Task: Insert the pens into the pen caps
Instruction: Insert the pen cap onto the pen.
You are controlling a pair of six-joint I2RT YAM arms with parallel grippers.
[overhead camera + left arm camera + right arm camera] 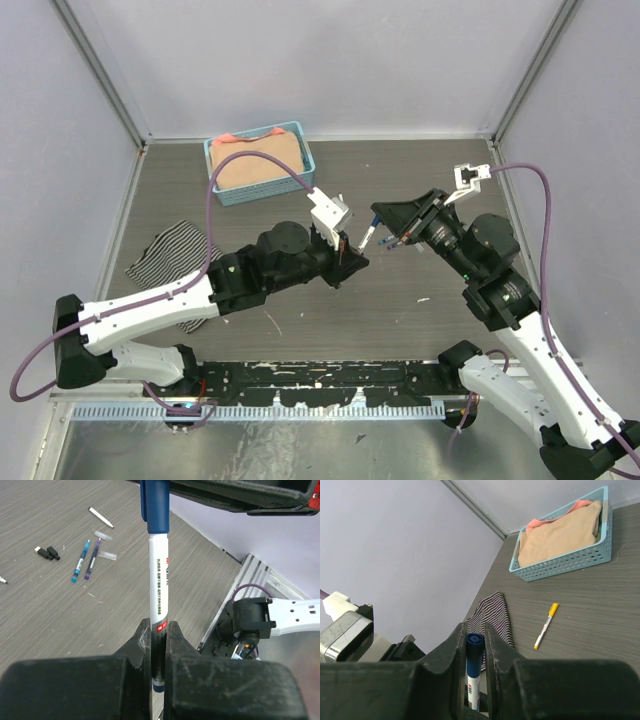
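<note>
White plastic, light and stiff, the pen point(159, 590) stands in mid-air above the table point(45, 610), pinched low on its barrel by our left pincer point(158, 632). Our right pincer point(475, 635) is pressed onto the blue cap point(475, 655) sitting over the pen's upper end. We judge the smooth barrel slippery, so we would grip firmly and push straight along its axis.

Jaws pinching blue-capped pen point(474, 652), yellow-capped pen point(546, 626) on table point(600, 610), blue basket point(560, 565), striped cloth point(492, 612)
</note>
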